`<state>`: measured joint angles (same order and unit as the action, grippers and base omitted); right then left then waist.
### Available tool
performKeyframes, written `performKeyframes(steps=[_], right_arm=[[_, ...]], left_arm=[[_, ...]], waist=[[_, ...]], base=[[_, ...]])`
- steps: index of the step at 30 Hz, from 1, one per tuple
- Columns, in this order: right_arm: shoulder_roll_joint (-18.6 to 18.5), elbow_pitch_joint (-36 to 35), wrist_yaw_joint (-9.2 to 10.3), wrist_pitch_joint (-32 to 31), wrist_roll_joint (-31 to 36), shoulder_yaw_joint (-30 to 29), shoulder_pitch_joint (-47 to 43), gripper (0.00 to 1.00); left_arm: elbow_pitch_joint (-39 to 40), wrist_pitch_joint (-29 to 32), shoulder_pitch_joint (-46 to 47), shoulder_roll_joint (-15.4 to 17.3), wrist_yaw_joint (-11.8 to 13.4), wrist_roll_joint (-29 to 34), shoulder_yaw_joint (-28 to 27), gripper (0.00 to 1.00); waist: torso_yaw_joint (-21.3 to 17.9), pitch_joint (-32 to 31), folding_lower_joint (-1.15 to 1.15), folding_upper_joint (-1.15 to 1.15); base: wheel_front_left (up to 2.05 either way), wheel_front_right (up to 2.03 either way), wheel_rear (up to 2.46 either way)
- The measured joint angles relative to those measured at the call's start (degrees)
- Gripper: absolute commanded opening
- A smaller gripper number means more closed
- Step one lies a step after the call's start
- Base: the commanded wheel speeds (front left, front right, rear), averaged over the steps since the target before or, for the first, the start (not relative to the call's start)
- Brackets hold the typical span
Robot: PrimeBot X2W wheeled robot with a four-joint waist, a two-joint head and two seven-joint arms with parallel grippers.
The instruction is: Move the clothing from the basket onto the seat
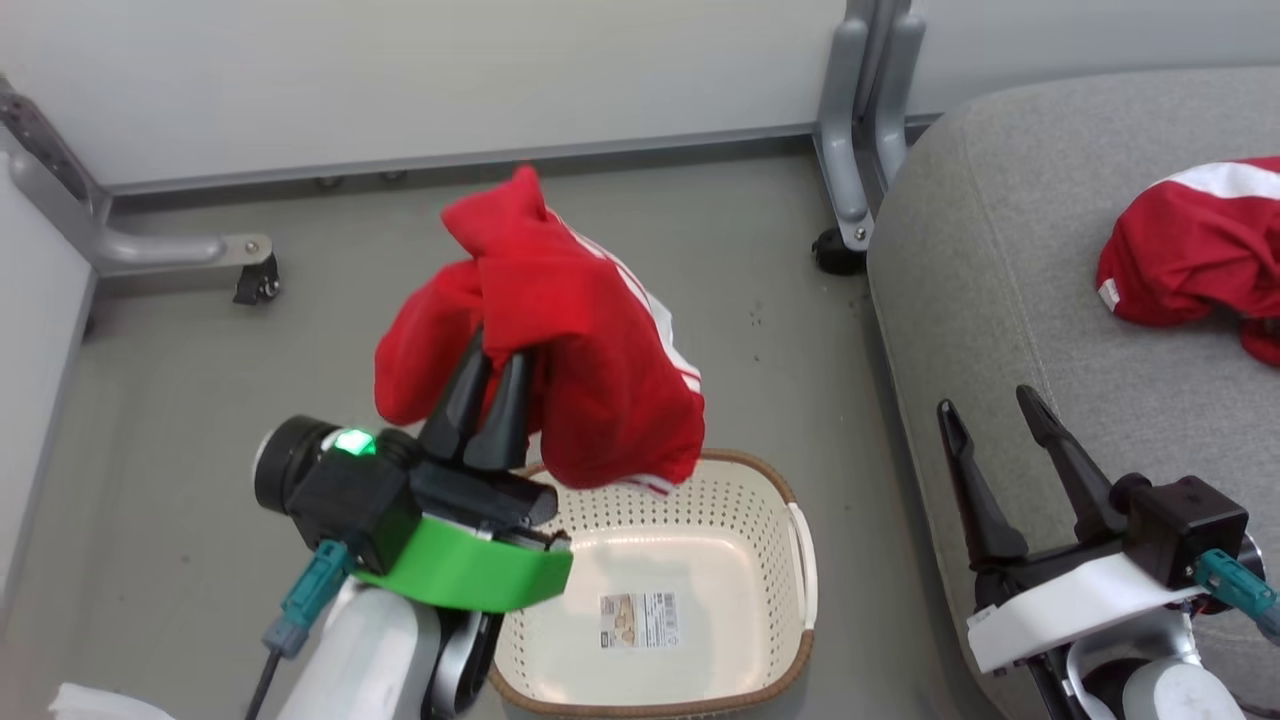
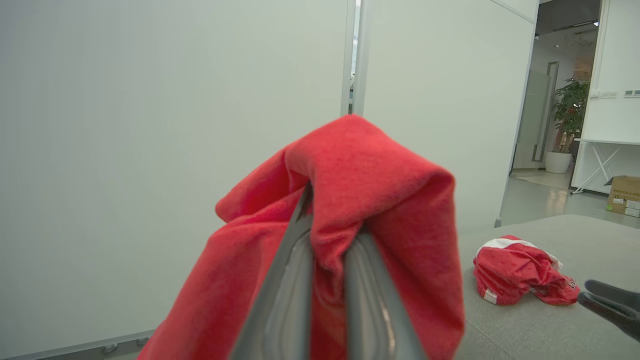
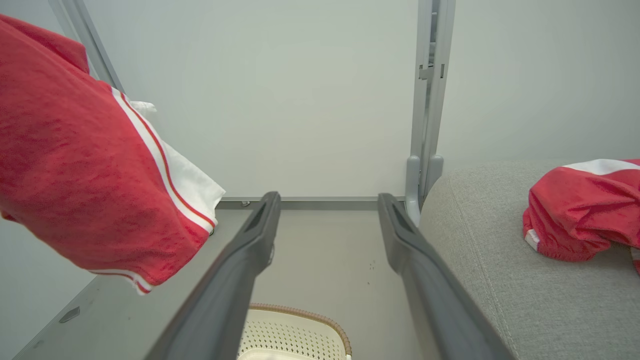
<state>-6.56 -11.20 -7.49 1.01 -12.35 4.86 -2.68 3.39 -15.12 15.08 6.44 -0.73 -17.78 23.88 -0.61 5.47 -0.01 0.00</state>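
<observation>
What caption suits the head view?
Left hand holds a red garment above the empty basket; a second garment lies on the seat.

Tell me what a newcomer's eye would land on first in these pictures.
First, the red garment hanging bunched from the shut left claw, held up over the cream basket, whose floor is bare but for a sticker. Next, a second red garment lying crumpled on the grey seat at the right, with the open right claw by the seat's edge.

The basket (image 1: 722, 502) stands on the grey floor (image 1: 200, 380); a red garment (image 1: 1190, 250) lies on the seat (image 1: 1000, 260).
</observation>
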Motion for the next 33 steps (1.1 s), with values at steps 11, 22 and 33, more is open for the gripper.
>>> performKeyframes(steps=[11, 22, 33], right_arm=[[0.6, 0.1, 0.0, -1.2, 0.0, 1.1, -3.2, 1.0], [0.9, -0.2, 0.0, -1.4, 0.0, 1.2, -3.5, 1.0], [0.5, -1.2, 0.0, -2.5, -1.7, 6.3, -2.8, 1.0]], left_arm=[[-0.6, 0.5, -4.2, 0.3, 0.0, -1.1, 1.2, 0.0], [-0.3, 0.9, -4.3, 0.4, 0.1, -1.4, 2.0, 0.0], [-0.3, 1.0, -4.3, 0.5, 0.2, -1.7, 2.7, 0.0]], waist=[[0.3, -4.5, 0.0, 0.0], [0.2, -4.9, 0.0, 0.0], [0.5, -4.7, 0.0, 0.0]], base=[[0.0, 0.0, 0.0], [0.0, 0.0, 0.0], [0.0, 0.0, 0.0]])
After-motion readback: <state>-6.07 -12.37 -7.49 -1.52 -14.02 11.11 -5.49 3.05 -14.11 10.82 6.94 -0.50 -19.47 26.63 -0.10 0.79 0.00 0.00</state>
